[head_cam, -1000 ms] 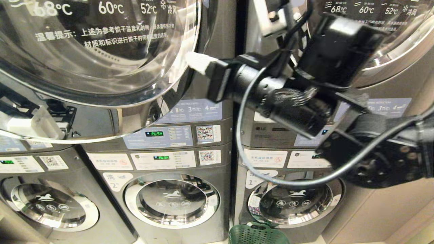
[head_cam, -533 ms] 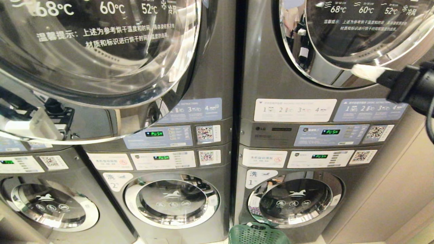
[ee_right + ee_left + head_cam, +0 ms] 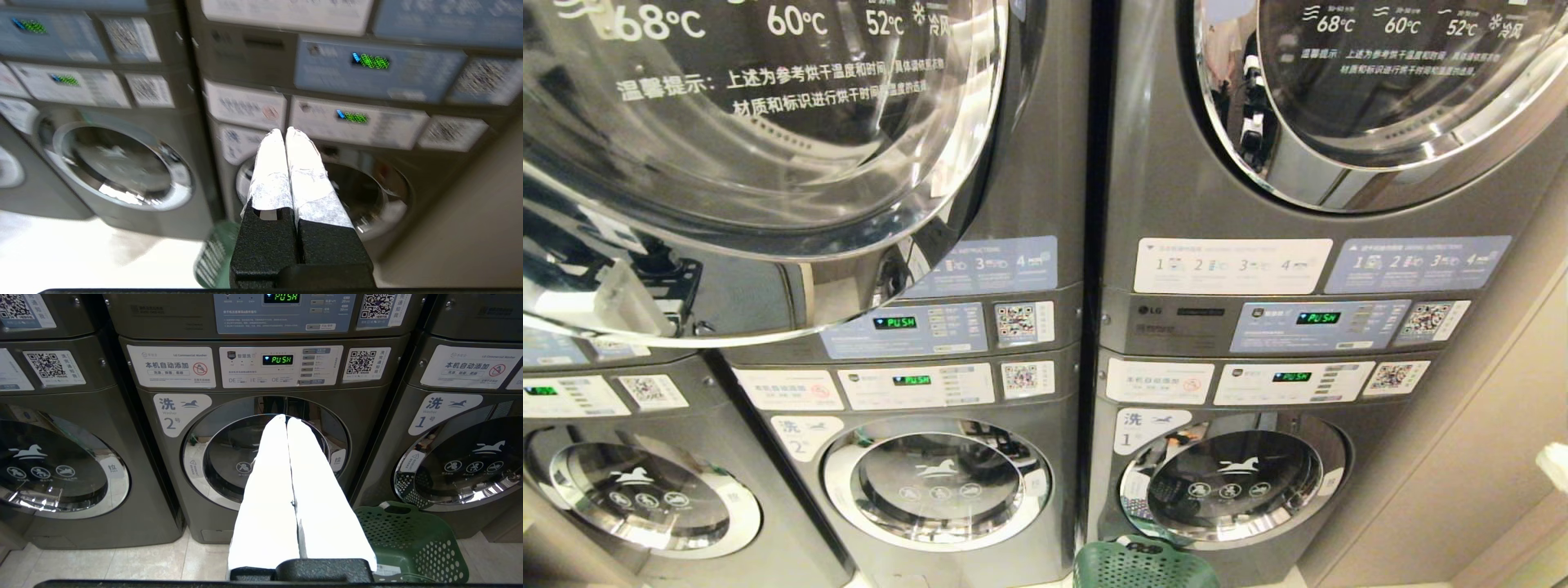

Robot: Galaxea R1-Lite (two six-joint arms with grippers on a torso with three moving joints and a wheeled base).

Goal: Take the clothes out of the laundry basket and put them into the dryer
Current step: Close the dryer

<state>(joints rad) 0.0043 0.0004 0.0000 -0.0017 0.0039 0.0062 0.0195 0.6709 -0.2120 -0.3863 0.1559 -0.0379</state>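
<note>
We saw our green laundry basket (image 3: 1143,567) on the floor at 6 o'clock of the head view, just before the lower washer marked 1 (image 3: 1229,482). Whether any clothes lay inside we could not tell; only part of its inside showed. Both dryer doors stood above, the left dryer door (image 3: 760,122) at 11 o'clock and the right dryer door (image 3: 1380,90) at 1 o'clock. Our right claw (image 3: 284,132) was pressed shut on nothing, low at 4 o'clock. Our left claw (image 3: 286,418) was shut and empty too. We judged clothes would be light, limp and shifting, best pinched at a bunched fold near the top.
</note>
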